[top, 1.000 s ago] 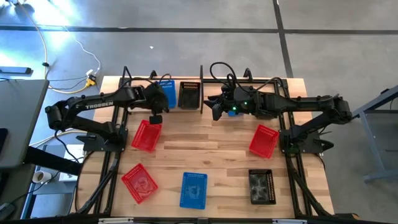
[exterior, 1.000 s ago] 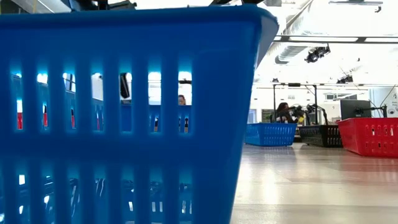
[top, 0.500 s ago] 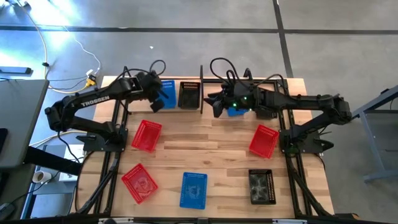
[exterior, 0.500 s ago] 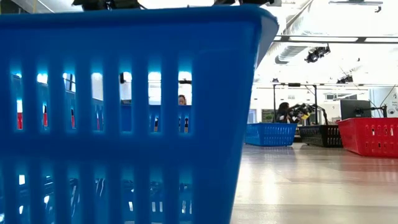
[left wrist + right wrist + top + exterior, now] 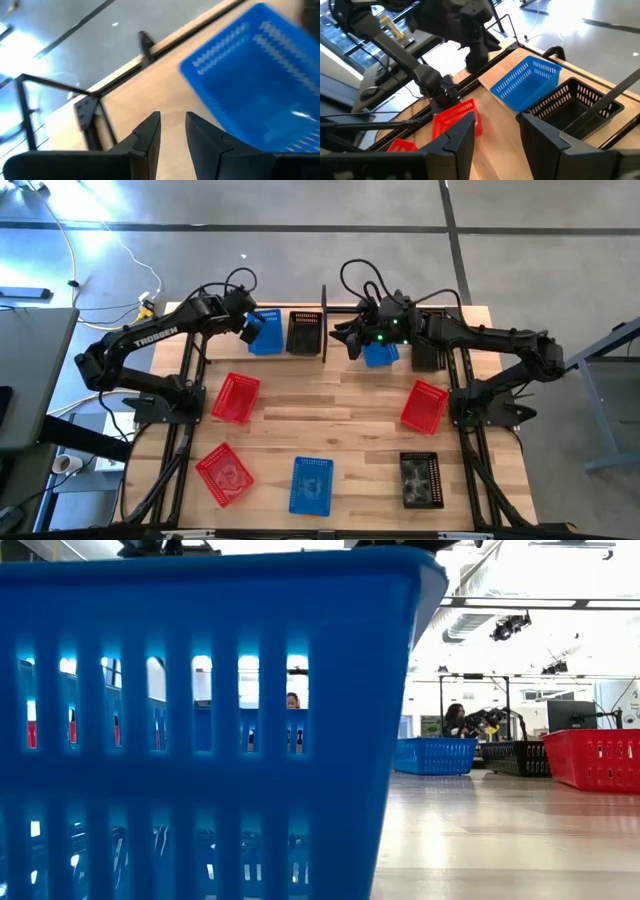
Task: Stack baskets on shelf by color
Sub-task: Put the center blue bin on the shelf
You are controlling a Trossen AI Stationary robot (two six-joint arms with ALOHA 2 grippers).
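In the high view, the shelf [image 5: 323, 310] runs along the table's far edge, with an upright divider. A blue basket [image 5: 266, 334] and a black basket [image 5: 304, 332] sit on its left half. My left gripper [image 5: 250, 326] hovers at the blue basket's left side with a narrow gap between its fingers [image 5: 172, 122]; it is empty, and the basket [image 5: 260, 80] lies beside it. My right gripper [image 5: 348, 340] is open and empty [image 5: 497, 125], just right of the divider. A second blue basket [image 5: 381, 354] lies under its wrist.
Loose on the table are three red baskets [image 5: 236, 397] [image 5: 224, 473] [image 5: 424, 406], a blue basket [image 5: 311, 485] and a black basket [image 5: 420, 479]. That near blue basket's wall [image 5: 200, 740] fills most of the low view. Bare wood lies mid-table.
My left gripper has moved from above the red basket toward the far edge, ending beside the blue basket on the shelf. My right gripper has shifted slightly toward the far edge, uncovering more of the blue basket beneath it.
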